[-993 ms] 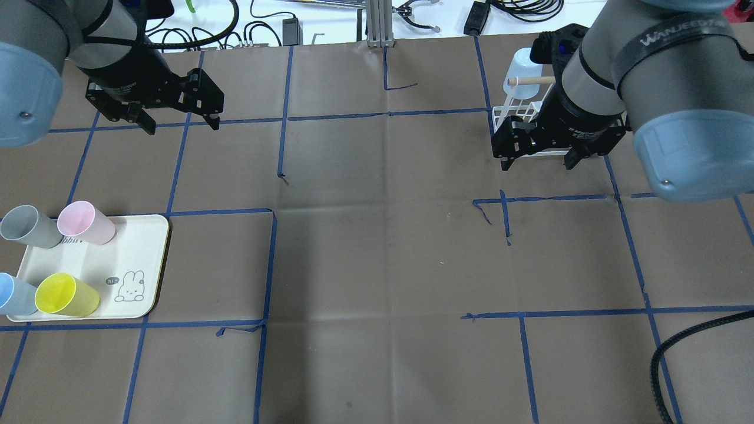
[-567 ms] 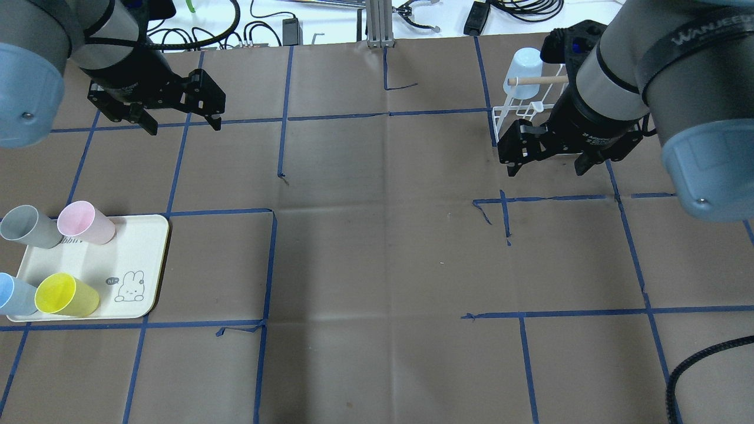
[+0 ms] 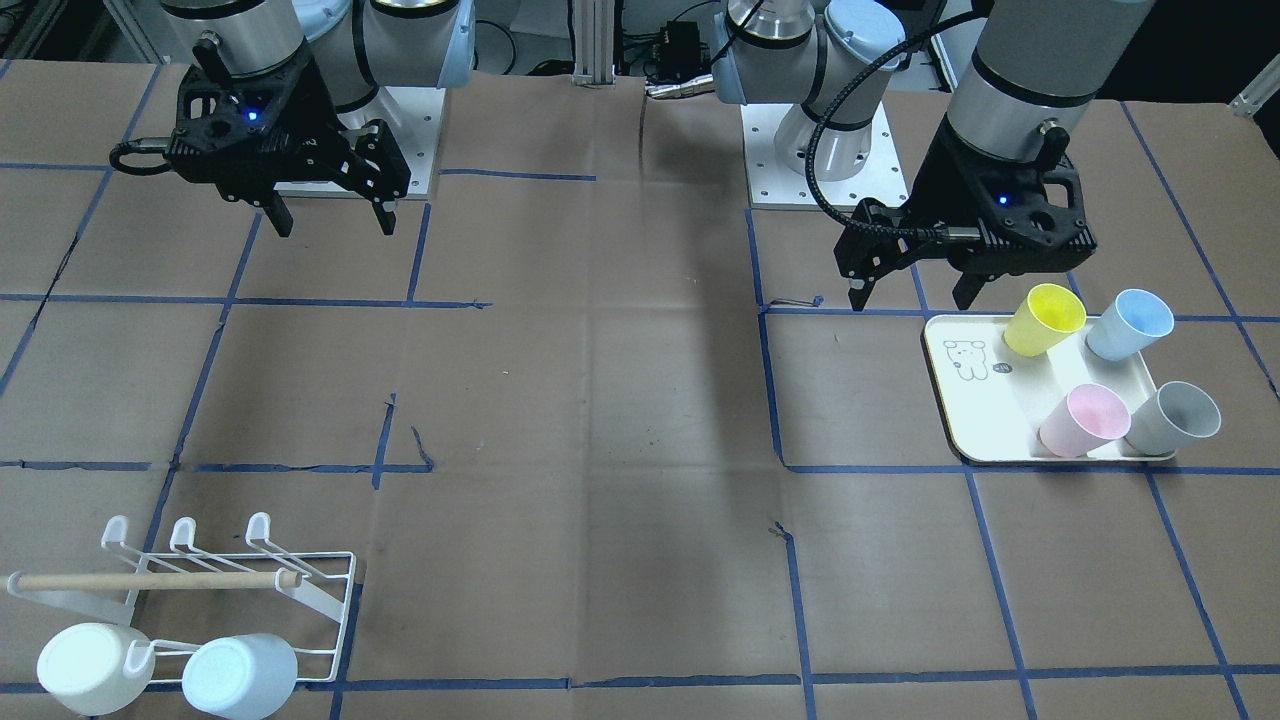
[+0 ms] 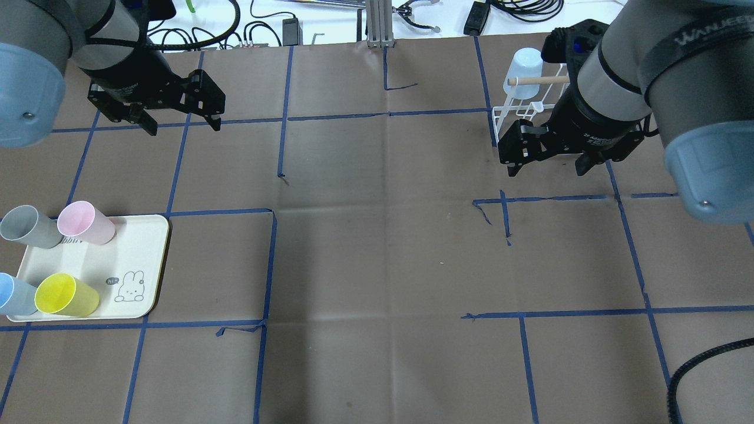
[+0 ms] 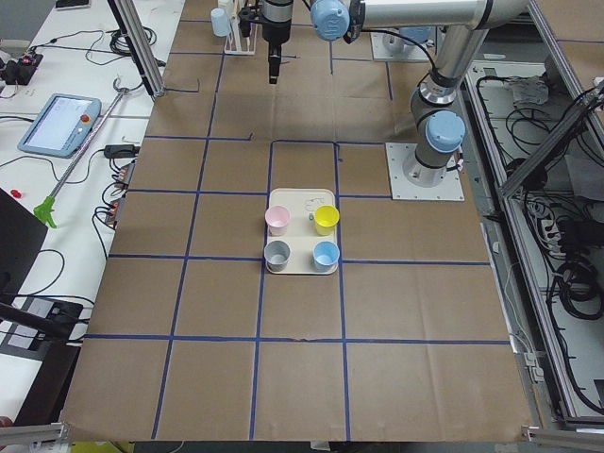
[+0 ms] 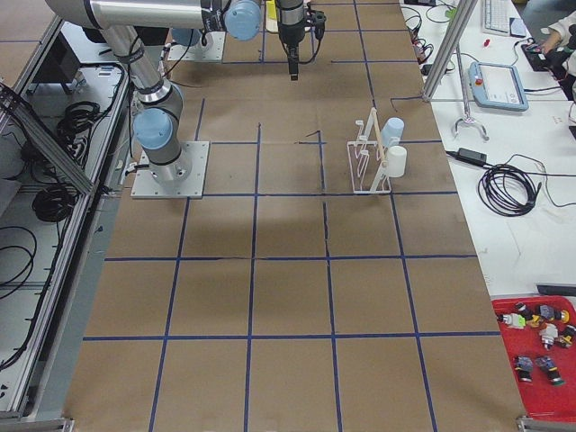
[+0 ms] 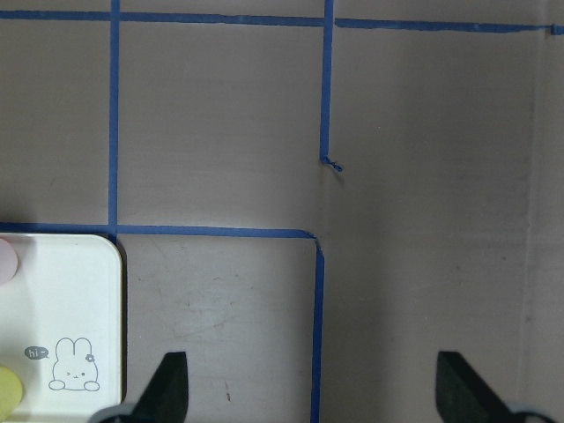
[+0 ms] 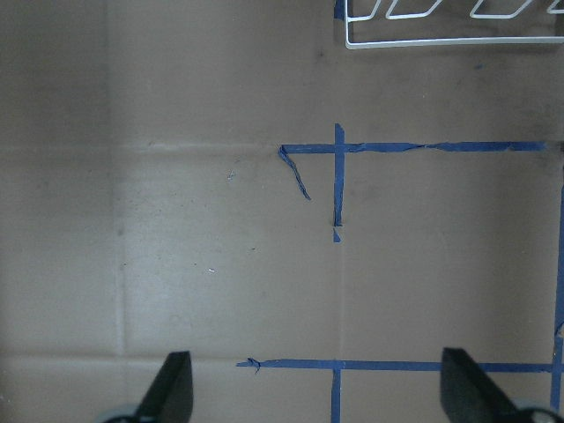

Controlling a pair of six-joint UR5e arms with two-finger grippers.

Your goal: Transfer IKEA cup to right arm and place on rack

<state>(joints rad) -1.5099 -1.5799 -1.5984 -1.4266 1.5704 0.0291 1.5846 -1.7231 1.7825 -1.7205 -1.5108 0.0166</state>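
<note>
We see the right gripper (image 4: 546,172) hanging above the bench (image 4: 377,253), its fingers spread apart and holding nothing. It sits on the robot's side of the rack (image 3: 150,580) and is clear of it. A white cup (image 3: 88,668) and a pale blue cup (image 3: 240,676) hang on the rack's row of prongs away from the robot. The left gripper (image 4: 184,128) is likewise spread and empty, near the tray (image 4: 135,247). There a yellow cup (image 4: 65,294), pink cup (image 4: 85,222), grey cup (image 4: 29,227) and blue cup (image 4: 12,294) stand.
</note>
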